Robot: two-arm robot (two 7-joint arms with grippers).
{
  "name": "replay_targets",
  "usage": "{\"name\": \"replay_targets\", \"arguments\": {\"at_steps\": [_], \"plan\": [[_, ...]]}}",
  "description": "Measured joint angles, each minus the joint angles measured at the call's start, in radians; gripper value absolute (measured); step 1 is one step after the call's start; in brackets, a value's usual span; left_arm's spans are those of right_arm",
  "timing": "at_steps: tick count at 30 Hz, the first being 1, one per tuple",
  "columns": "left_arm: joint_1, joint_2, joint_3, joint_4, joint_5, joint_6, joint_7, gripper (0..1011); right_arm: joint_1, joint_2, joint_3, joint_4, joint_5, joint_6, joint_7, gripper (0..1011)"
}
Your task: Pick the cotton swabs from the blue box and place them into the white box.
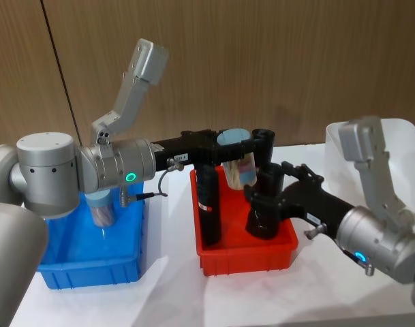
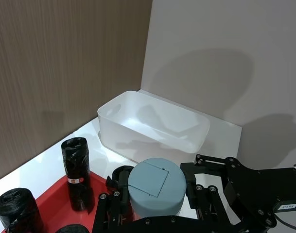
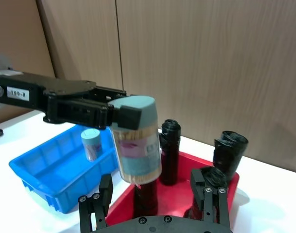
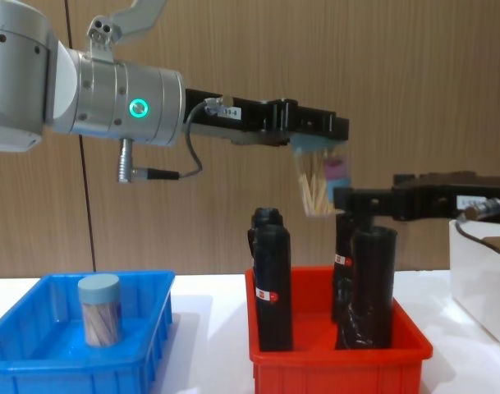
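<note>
Head view: the left gripper point(image 1: 238, 158) is closed on a swab jar point(image 1: 240, 172). Its black fingers press the jar from both sides at the lid. The jar hangs in the air over the back part of the red bin point(image 1: 248, 260), lid on top, and it touches nothing but the fingers.

The held jar is a clear plastic cylinder with a pale blue-grey round lid. In the left wrist view the lid shows a square flap. In the right wrist view thin swab sticks and a pink and blue label show through the wall.

At about 5 o'clock from the held jar, and lower, is the right gripper point(image 1: 260, 199). Its fingers point(image 3: 105, 191) are wide apart and hold nothing. The bottom of the jar is above the gap between them, not touching.

Under both grippers, black rolls point(image 1: 208, 204) stand upright in the red bin. At 9 o'clock from the red bin lies the blue box point(image 1: 91, 264). In it a second swab jar point(image 1: 101, 208) of the same kind stands upright, partly behind the left arm. At 3 o'clock from the red bin, well apart from it, the white box point(image 1: 398, 136) stands on the white table point(image 1: 173, 293).
</note>
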Motion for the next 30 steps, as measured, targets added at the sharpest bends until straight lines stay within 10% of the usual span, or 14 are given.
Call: {"name": "replay_targets", "arguments": {"at_steps": [30], "plan": [[-0.001, 0.0, 0.0, 0.001, 0.0, 0.0, -0.001, 671, 0.134, -0.069, -0.027, 0.118, 0.029, 0.101, 0.077, 1001]]}}
